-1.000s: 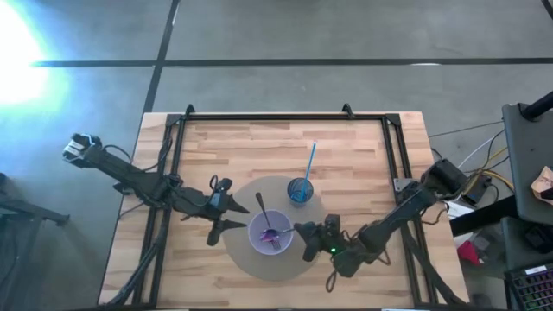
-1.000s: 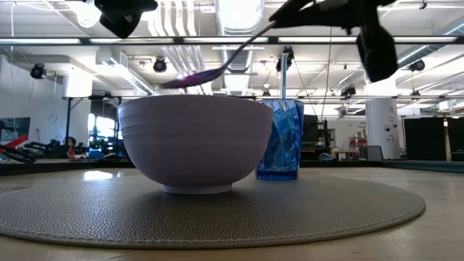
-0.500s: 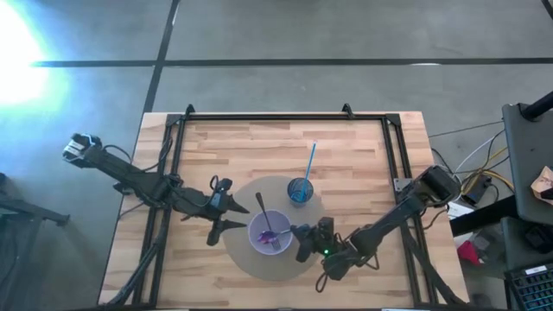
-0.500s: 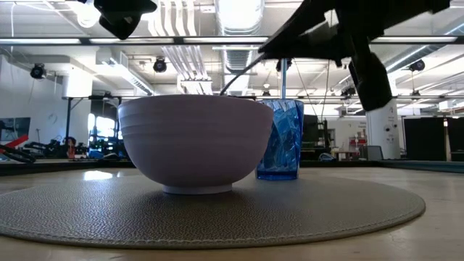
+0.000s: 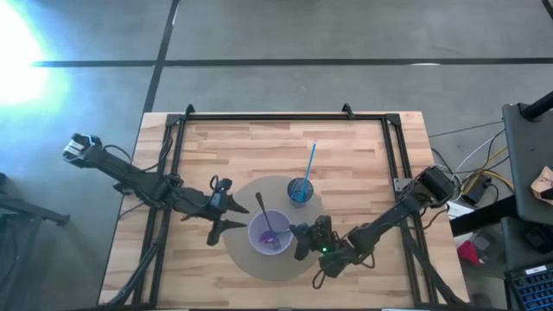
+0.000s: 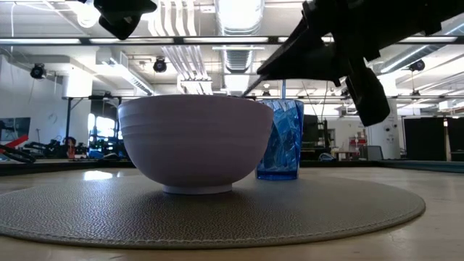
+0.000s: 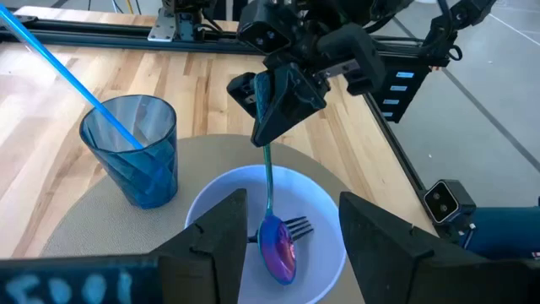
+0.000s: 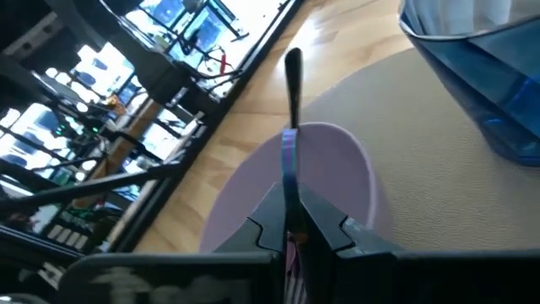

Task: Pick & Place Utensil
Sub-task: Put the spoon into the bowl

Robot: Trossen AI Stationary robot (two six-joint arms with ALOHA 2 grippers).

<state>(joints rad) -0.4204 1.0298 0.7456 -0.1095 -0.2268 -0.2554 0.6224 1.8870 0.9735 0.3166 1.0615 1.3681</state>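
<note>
A pale lilac bowl (image 5: 270,233) (image 6: 192,141) stands on a round grey mat (image 5: 251,263). A dark fork lies in it: tines (image 7: 295,226) on the bowl's floor, handle (image 5: 259,204) (image 8: 293,72) leaning over the rim. My right gripper (image 5: 296,235) (image 7: 268,135) hovers at the bowl's right rim, shut on an iridescent purple spoon (image 7: 277,247). My left gripper (image 5: 221,210) waits open just left of the bowl, touching nothing. My right gripper pinches the spoon's handle (image 7: 267,156) (image 8: 289,181) near its free end between both fingers. It comes slanting down from the table's right, with the fingers across the handle. The spoon hangs steeply, its bowl end (image 7: 277,247) down inside the lilac bowl beside the fork tines.
A blue faceted cup (image 5: 300,191) (image 7: 131,160) with a blue straw (image 5: 310,160) stands on the mat's far edge, just behind the bowl. Bare wooden table (image 5: 363,155) lies around the mat, bounded by a black frame (image 5: 268,118).
My right gripper has moved down and toward the table's left, over the bowl's right rim. The spoon, whose bowl end hovered above the rim, has tipped steeper and gone down inside the bowl. The grip has stayed shut.
</note>
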